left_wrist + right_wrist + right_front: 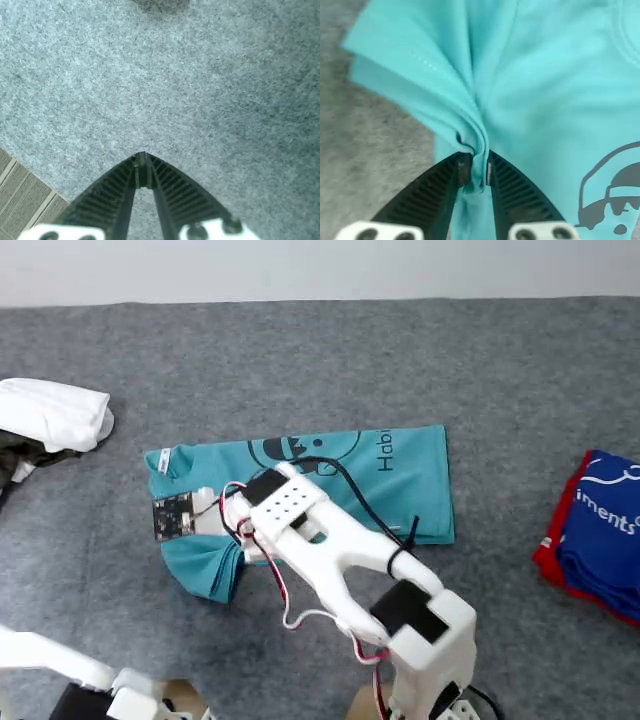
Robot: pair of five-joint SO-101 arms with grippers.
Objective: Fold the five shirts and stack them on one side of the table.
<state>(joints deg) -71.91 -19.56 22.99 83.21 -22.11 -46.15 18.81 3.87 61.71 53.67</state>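
Note:
A teal shirt (pixel 400 475) with a dark print lies partly folded in the middle of the grey mat. My right gripper (pixel 474 172) is shut on a bunched fold of the teal shirt (pixel 540 90) near its sleeve end; in the high view the right arm (pixel 285 505) reaches over that end. A folded white shirt (pixel 55 412) rests on a dark one (pixel 25 455) at the left edge. Folded blue shirt (pixel 605 530) over a red one (pixel 550 550) sits at the right edge. My left gripper (pixel 144 167) is shut on nothing, above bare mat near the front edge.
The grey mat (pixel 300 360) covers the table; its far strip is bare. A wooden floor strip (pixel 22 192) shows past the mat's edge in the left wrist view. The left arm's white base (pixel 60 665) sits at the front left corner.

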